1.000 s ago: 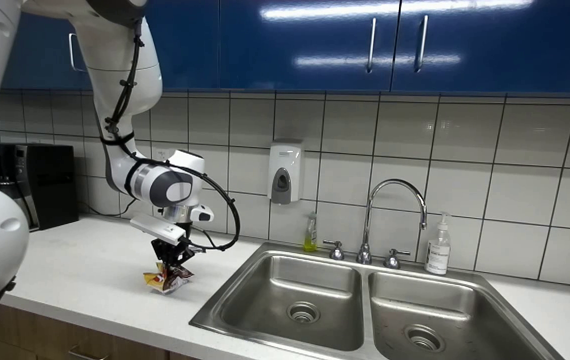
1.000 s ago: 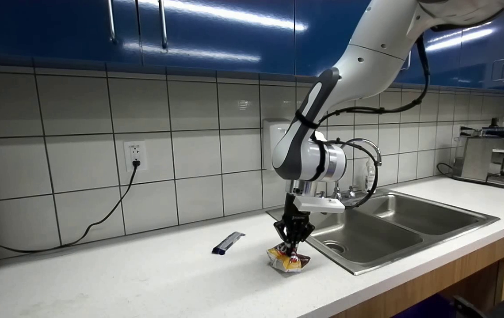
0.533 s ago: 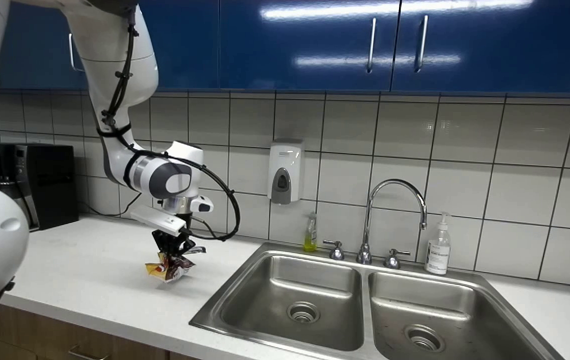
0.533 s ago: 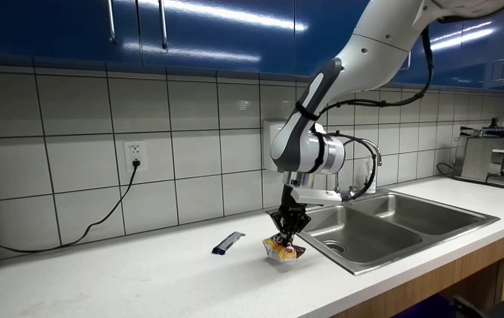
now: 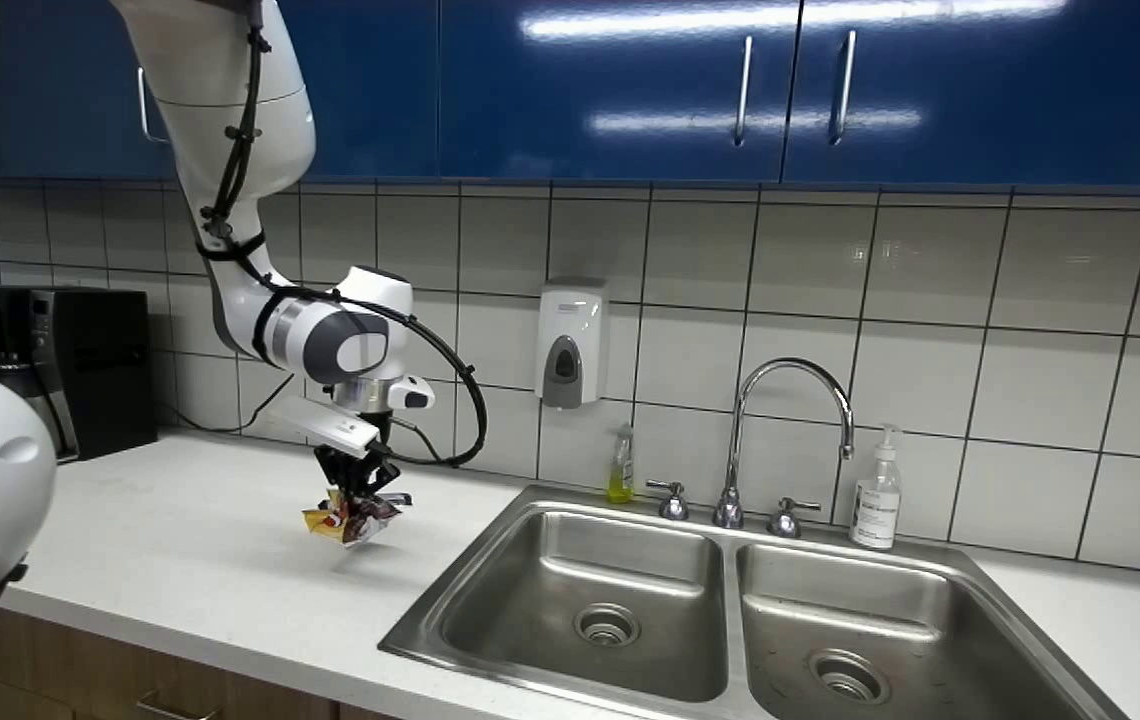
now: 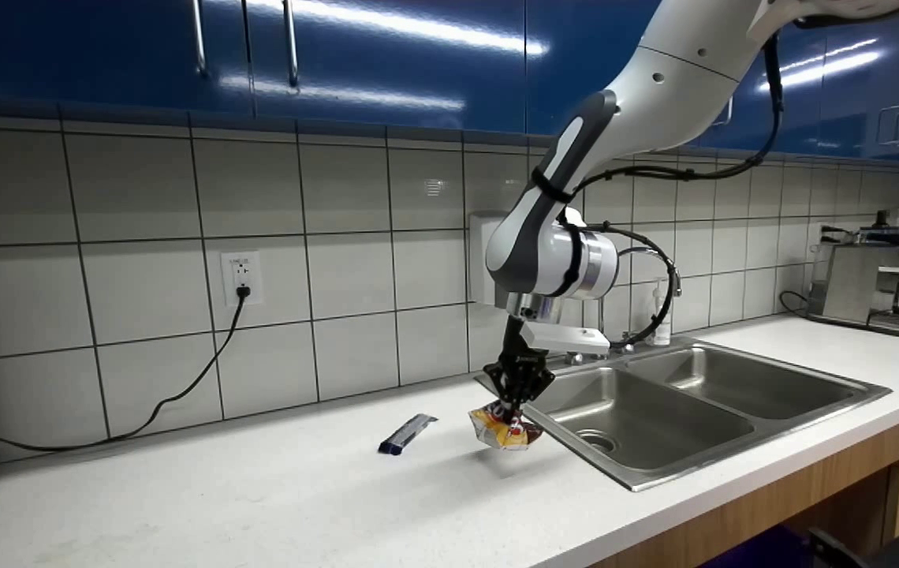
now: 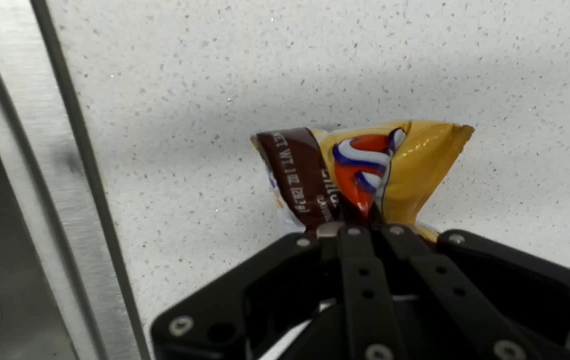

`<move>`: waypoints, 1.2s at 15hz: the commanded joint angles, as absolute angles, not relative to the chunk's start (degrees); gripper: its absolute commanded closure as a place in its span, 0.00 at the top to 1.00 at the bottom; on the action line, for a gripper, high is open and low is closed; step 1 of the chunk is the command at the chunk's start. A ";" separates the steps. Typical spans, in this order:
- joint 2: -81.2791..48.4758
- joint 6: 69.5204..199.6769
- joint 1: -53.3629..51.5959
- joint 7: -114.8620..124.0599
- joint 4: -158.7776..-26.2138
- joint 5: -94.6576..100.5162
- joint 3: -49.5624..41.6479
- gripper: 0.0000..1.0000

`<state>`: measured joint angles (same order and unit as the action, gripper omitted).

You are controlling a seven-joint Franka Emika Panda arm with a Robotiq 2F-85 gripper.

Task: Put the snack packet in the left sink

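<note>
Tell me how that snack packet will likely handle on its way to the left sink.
The snack packet is probably light: its printed weight reads 1 oz. It looks floppy, since it bunches where the gripper pinches it. Its shiny surface may be slippery, so it could slide or twist in that narrow grip.

Crumpled, yellow and brown, the snack packet (image 7: pixel 357 172) hangs pinched beside the steel left sink (image 5: pixel 545 620).
</note>
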<state>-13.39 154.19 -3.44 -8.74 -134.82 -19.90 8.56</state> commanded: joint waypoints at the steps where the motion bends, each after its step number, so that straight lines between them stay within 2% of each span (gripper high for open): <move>1: -11.47 154.55 -1.24 -8.86 -135.47 -21.04 8.38 0.00; 18: -7.60 157.86 6.41 -8.94 -139.59 -29.24 2.11 0.00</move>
<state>-10.19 156.70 5.07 -8.74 -137.22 -27.23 2.36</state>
